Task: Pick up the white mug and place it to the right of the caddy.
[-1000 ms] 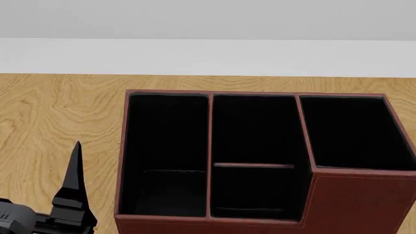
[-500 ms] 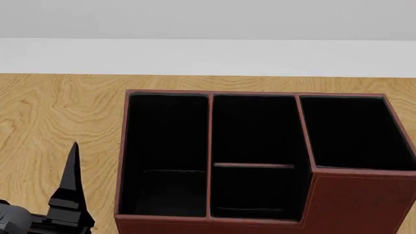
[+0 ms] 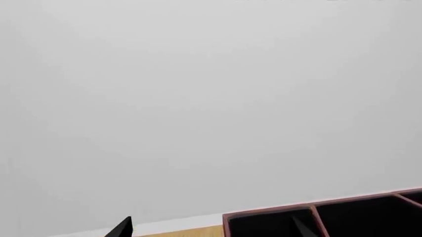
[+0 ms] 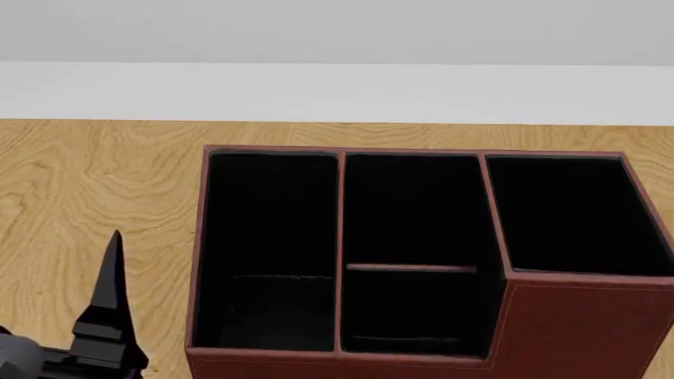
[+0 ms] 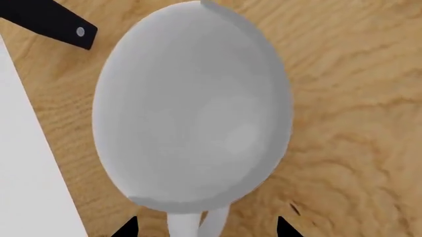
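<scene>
**A:** Head view first — the caddy (image 4: 421, 260) fills the middle and right of the wooden table (image 4: 95, 181), its black compartments open to the camera, the taller section on the right. What about the arms?

**B:** Only the left gripper (image 4: 100, 316) shows, low at the left, just beside the caddy's left wall and apart from it. One black finger (image 4: 109, 272) points away from the robot; whether the gripper is open or closed cannot be told here. No mug in this view.

**A:** Left wrist view?

**B:** Mostly pale wall. A corner of the caddy (image 3: 329, 217) sits at the edge of the picture, with the tips of both black fingers set well apart — nothing between the fingers that can be seen, and the gripper is open.

**A:** And the right wrist?

**B:** There it is — the white mug (image 5: 191, 108), seen into its mouth, standing on the wood, handle toward the camera. The right gripper (image 5: 205, 228) has its two fingertips spread wide, one either side of the handle, gripping nothing. A white sheet (image 5: 26, 163) lies alongside, and a black strip (image 5: 49, 22) beyond the mug.
</scene>
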Available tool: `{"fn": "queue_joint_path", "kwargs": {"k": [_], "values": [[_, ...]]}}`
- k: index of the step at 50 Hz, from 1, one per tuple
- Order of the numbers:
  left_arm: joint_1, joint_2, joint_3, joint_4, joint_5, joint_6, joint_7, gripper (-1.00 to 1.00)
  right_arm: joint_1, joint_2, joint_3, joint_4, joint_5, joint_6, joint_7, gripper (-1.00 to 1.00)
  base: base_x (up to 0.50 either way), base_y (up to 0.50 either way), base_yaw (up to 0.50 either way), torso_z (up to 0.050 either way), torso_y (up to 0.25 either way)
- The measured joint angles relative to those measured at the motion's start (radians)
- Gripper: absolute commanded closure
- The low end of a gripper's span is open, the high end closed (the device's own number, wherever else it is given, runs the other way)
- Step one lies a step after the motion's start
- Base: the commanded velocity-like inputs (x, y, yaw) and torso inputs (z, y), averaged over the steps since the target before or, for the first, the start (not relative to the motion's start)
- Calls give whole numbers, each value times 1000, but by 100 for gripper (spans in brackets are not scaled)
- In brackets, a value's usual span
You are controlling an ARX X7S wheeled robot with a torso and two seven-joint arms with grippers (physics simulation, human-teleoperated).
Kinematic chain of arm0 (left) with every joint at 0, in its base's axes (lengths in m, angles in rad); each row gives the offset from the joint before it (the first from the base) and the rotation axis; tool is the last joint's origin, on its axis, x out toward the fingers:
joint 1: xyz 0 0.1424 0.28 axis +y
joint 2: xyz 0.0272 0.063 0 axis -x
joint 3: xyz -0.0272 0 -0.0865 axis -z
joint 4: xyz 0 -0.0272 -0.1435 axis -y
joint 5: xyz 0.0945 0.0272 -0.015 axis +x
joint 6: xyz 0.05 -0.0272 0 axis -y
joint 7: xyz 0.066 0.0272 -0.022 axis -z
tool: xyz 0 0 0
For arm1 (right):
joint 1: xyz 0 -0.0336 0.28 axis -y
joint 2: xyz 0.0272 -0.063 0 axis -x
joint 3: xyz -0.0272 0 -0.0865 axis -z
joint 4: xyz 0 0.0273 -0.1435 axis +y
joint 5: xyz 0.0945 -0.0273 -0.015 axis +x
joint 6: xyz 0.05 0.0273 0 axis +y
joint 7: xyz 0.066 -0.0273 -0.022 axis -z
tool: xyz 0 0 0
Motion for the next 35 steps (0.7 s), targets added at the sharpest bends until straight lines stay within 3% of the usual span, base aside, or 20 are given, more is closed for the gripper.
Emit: {"fn": "queue_joint_path", "kwargs": {"k": [12, 13, 35], "values": [[8, -6, -11, 1, -12, 11, 0, -100, -3, -16, -17, 28, -39, 4, -42, -100, 0, 0, 0, 0, 0], [8, -7, -12, 1, -13, 12, 0, -100, -3, -16, -18, 30, -41, 4, -45, 100, 0, 0, 0, 0, 0], [16, -15, -22, 6, -29, 24, -5, -100, 21, 5, -34, 14, 1, -29, -17, 100, 0, 0, 0, 0, 0]]}}
